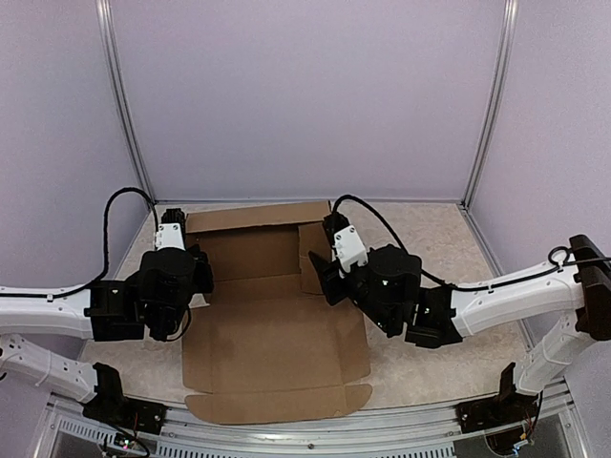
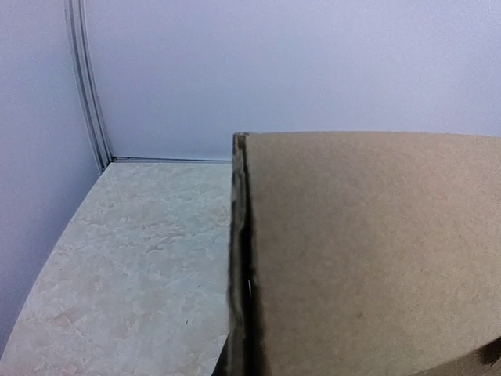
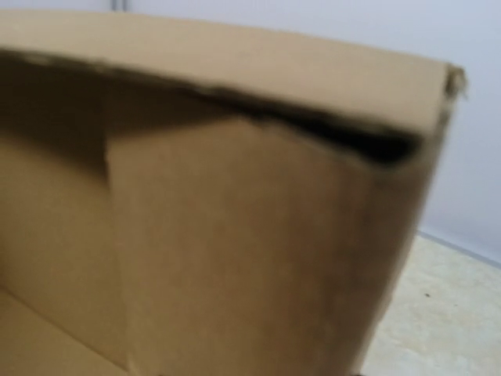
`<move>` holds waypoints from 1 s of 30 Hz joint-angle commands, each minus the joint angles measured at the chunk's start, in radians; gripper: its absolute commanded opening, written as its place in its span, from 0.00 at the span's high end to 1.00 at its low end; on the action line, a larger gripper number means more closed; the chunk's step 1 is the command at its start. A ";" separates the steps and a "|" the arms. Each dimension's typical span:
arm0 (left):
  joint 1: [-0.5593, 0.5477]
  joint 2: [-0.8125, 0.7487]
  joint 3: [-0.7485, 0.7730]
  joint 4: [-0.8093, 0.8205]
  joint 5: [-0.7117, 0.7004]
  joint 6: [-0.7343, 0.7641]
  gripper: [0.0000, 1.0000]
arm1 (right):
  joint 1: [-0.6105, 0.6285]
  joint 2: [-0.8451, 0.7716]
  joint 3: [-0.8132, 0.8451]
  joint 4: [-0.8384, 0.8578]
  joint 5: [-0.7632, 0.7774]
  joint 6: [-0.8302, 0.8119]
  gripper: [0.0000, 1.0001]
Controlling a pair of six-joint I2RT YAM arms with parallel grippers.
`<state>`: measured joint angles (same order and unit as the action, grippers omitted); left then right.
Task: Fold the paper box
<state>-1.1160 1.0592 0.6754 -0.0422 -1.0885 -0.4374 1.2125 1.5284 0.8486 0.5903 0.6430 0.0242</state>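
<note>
Pale walls (image 1: 305, 95) close in three sides, and the speckled table (image 1: 430, 248) fills the floor of the scene. Dead centre on that table lies the box (image 1: 272, 334), brown and unprinted, sitting between the two arms. Its near half is spread flat, with a long flap (image 1: 277, 403) reaching to the near table edge. Its far end is coming up: a back panel (image 1: 258, 218) is raised along the far side and a side flap (image 1: 311, 256) is lifted at the right.

Left arm (image 1: 48, 313) reaches in from the left edge and right arm (image 1: 516, 294) from the right, both bent toward the box's far half.

Left gripper (image 1: 191, 260) sits right at the box's left edge, by the far corner. Its fingers are clenched tight, but they're hidden under the body, so I can't tell whether cardboard is pinched between them. Its wrist camera is filled on the right by a cardboard face with a worn upright edge, with bare table to the left of it.

Right gripper (image 1: 323, 272) is just beside the lifted side flap. Its wrist camera is jammed close to an inside corner of the box, blurred, with no fingers showing. Released or grasping, I can't tell.
</note>
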 commanded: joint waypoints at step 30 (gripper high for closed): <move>0.012 -0.063 -0.009 -0.010 0.189 -0.157 1.00 | 0.030 -0.062 -0.293 0.135 -0.168 0.178 0.33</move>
<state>-1.1152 1.0363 0.6716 -0.1062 -0.9722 -0.4999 1.2297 1.4715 0.5968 0.6930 0.4896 0.1810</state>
